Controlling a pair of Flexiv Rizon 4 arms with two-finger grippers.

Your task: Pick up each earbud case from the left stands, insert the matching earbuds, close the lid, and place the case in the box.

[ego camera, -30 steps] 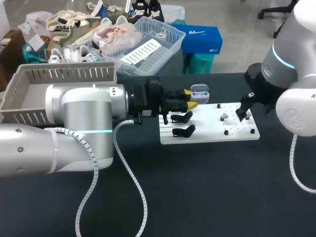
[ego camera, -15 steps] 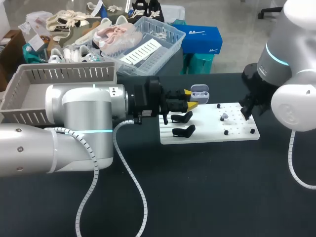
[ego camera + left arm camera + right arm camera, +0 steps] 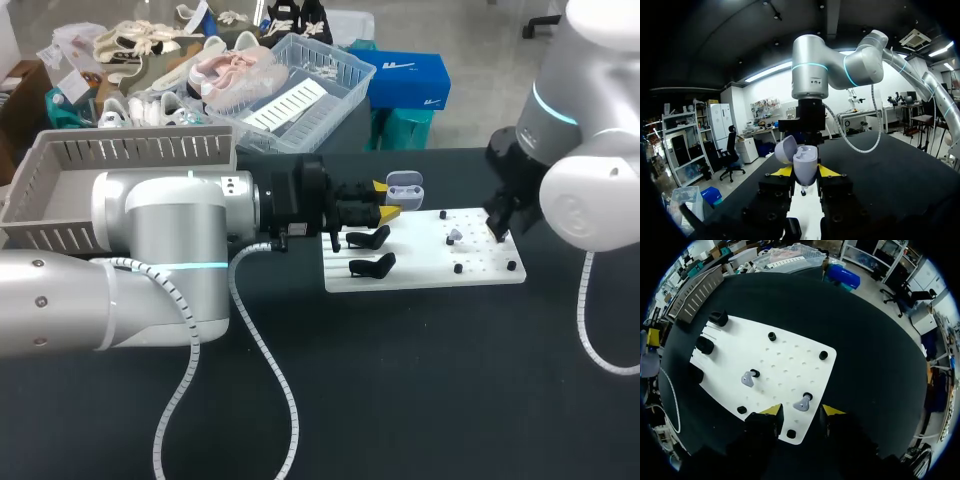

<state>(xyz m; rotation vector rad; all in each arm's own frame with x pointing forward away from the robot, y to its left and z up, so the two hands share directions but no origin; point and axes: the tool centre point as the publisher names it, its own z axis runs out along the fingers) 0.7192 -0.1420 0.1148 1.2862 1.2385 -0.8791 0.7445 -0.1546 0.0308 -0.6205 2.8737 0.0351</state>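
One earbud [image 3: 802, 403] lies on the white board [image 3: 785, 365] just under the closing right hand [image 3: 802, 410]; left of it, the left hand [image 3: 805, 171] grasps the open case [image 3: 805, 160].

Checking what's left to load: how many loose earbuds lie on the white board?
2. One earbud sits just ahead of the right gripper; the other earbud lies farther along the white board, beside a black peg. None appears hidden.
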